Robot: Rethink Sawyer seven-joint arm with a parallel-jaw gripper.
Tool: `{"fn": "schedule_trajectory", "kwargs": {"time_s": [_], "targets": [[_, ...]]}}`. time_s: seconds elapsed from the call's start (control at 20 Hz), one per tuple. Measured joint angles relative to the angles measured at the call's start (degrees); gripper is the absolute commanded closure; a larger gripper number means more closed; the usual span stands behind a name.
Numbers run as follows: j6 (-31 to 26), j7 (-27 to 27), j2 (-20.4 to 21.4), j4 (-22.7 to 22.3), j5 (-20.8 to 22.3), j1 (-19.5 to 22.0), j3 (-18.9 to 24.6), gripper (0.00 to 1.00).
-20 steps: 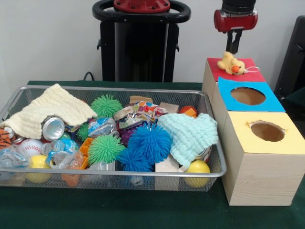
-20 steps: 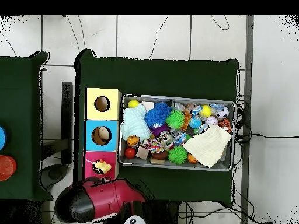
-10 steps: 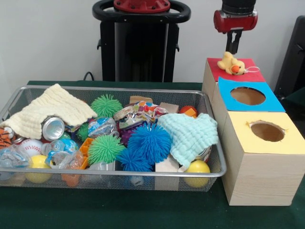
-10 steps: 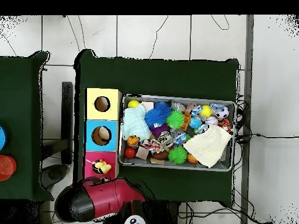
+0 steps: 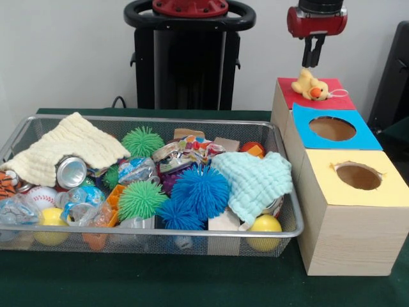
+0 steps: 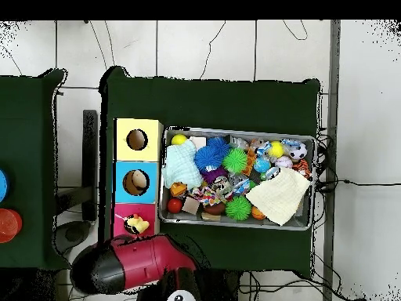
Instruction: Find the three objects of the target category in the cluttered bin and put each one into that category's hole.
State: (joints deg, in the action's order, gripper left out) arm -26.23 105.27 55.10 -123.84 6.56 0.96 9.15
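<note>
The wire mesh bin [image 5: 289, 192] is full of clutter and also shows in the overhead view [image 6: 306, 226]. A pale yellow plush toy with white string [image 5: 310, 85] lies on the red top [image 5: 339, 102] of the far box and covers its hole; it shows from above too [image 6: 138, 224]. My gripper [image 5: 311, 62] hangs closed and empty just above the toy, apart from it. In the overhead view the red arm housing [image 6: 129, 265] hides the gripper. An orange plush with black tiger stripes [image 5: 6, 184] sits at the bin's left end.
A blue-topped box [image 5: 332, 131] and a yellow-topped box [image 5: 358, 179] stand in a row with the red one. Spiky green and blue balls [image 5: 199, 190], yellow balls, two cloths, cans and wrappers fill the bin. The pedestal [image 5: 188, 57] stands behind.
My gripper has risen a little above the yellow plush, which stays on the red top. In the overhead view the arm housing has moved slightly away from the base.
</note>
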Motion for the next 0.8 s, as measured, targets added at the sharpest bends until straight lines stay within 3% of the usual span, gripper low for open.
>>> {"fn": "schedule_trajectory", "kwargs": {"time_s": [0.8], "targets": [[-0.3, 0.0, -3.0, 5.8, 0.0, 1.2, 0.0, 1.00]]}}
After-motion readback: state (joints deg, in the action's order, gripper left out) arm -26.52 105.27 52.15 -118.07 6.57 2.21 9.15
